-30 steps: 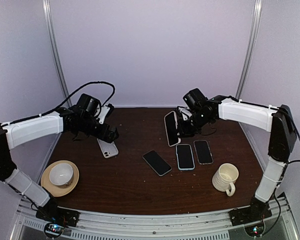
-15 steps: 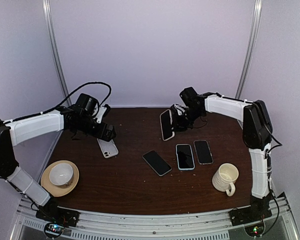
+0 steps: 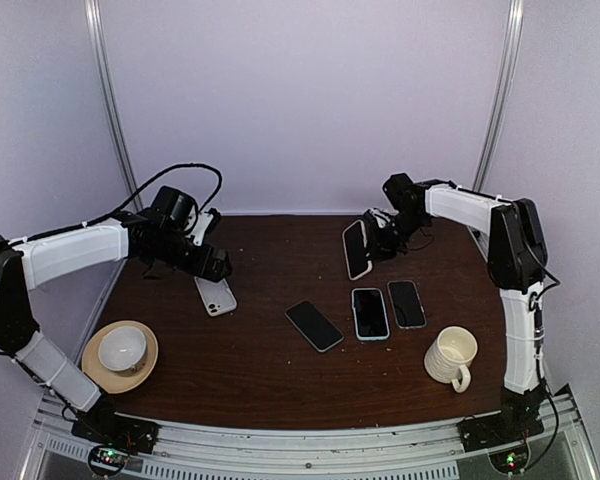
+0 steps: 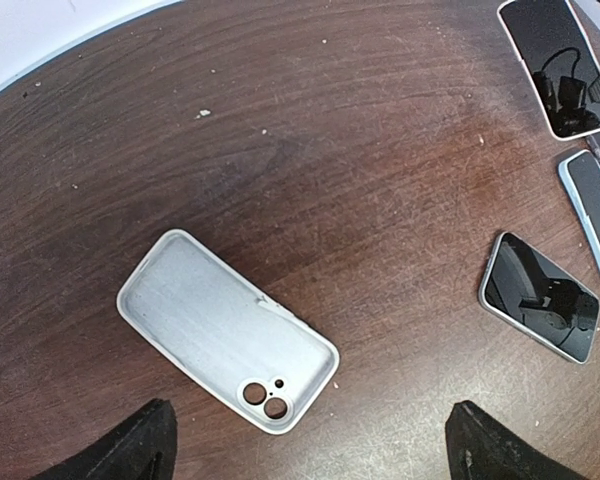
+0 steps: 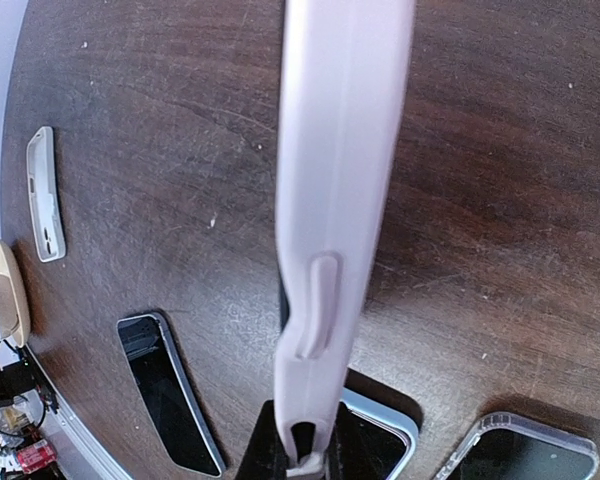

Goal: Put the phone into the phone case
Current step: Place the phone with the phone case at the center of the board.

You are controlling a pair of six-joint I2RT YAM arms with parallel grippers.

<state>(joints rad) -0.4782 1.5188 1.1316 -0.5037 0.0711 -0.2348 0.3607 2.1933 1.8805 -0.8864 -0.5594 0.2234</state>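
Note:
An empty white phone case (image 3: pixel 216 296) lies open side up on the dark wooden table (image 3: pixel 270 370) at the left. My left gripper (image 3: pixel 220 268) hovers just above it, open, with nothing between its fingers. In the left wrist view the phone case (image 4: pixel 225 330) lies just ahead of the left gripper (image 4: pixel 315 450), nearer the left finger. My right gripper (image 3: pixel 372 240) is shut on a phone (image 3: pixel 356 250) with a dark screen and pale lilac sides, held up on edge above the back of the table. The right wrist view shows the phone (image 5: pixel 340 200) edge-on in the right gripper (image 5: pixel 325 455).
Three more phones lie mid-table: a black one (image 3: pixel 314 325), a blue-edged one (image 3: pixel 370 313) and a clear-edged one (image 3: pixel 407 303). A cream mug (image 3: pixel 452 357) stands front right. A cup on a saucer (image 3: pixel 120 352) sits front left.
My right gripper has carried the phone first left and back, then to the right, and its arm has folded back. The left gripper has barely moved and stays open.

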